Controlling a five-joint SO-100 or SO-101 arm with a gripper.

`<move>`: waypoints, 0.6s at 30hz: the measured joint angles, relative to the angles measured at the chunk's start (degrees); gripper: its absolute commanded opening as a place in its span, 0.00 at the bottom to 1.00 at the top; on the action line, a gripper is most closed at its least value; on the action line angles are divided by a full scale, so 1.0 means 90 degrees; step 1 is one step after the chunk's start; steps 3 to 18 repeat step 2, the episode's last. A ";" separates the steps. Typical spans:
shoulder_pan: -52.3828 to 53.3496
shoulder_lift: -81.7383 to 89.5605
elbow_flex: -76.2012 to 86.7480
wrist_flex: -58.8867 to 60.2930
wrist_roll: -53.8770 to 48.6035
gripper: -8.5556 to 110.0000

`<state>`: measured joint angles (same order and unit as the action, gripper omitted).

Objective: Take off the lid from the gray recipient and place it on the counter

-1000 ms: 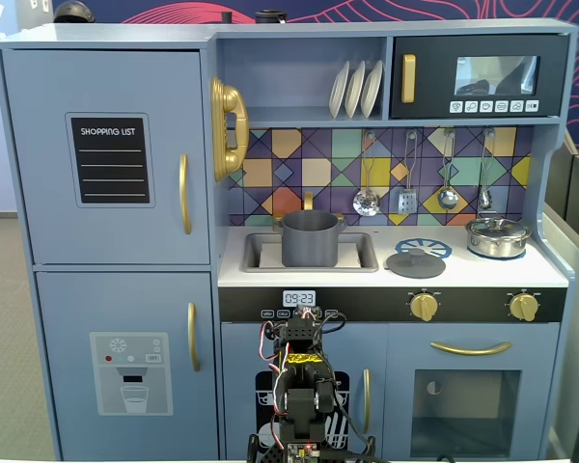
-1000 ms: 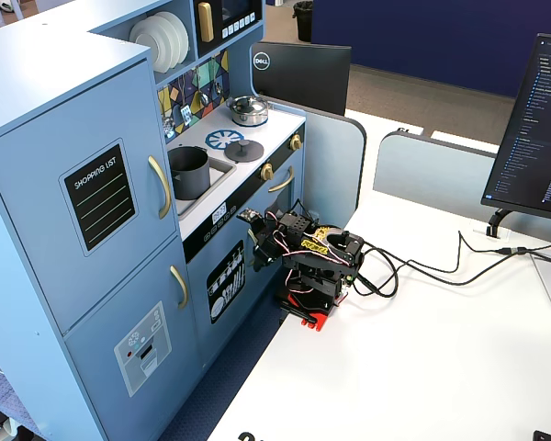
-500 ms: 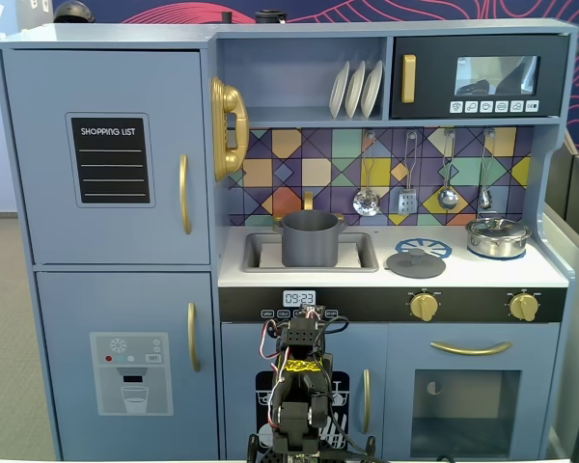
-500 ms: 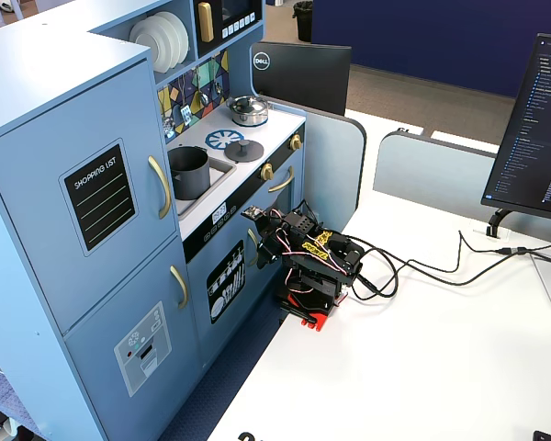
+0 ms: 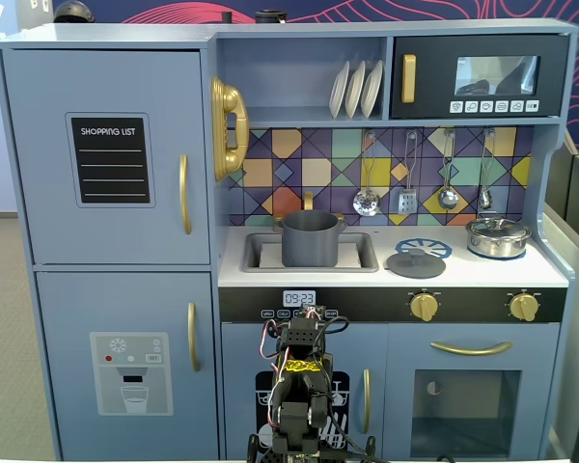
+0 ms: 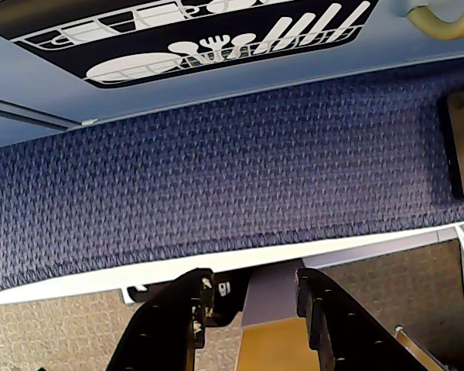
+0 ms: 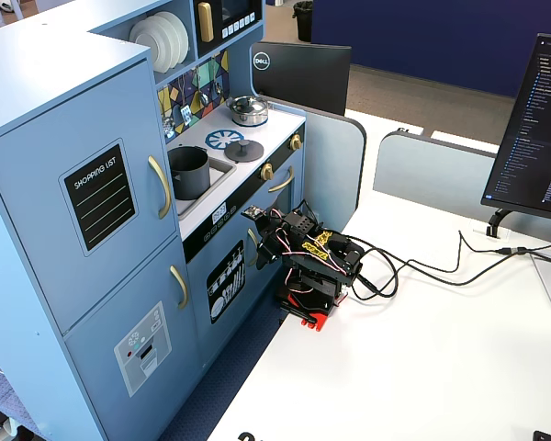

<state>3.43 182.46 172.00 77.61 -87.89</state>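
Open gray pot [image 5: 311,238] in the sink, lid [image 5: 416,262] right of it on counter [image 5: 540,272], tool [image 6: 251,297] spread, empty, folded below.

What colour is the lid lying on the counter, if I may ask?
Matte dark gray, clearest in a fixed view: the lid.

Fixed views: frontal, oblique above; wrist faces floor.

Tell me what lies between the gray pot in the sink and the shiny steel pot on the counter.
The gray lid lies there on the counter, partly over the printed burner, clearest in a fixed view between the gray pot and steel pot.
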 measured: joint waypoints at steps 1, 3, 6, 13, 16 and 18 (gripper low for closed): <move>0.0000 0.0000 0.0000 0.0000 0.0000 0.11; 0.0000 0.0000 0.0000 0.0000 0.0000 0.11; 0.0000 0.0000 0.0000 0.0000 0.0000 0.11; 0.0000 0.0000 0.0000 0.0000 0.0000 0.11; 0.0000 0.0000 0.0000 0.0000 0.0000 0.11; 0.0000 0.0000 0.0000 0.0000 0.0000 0.11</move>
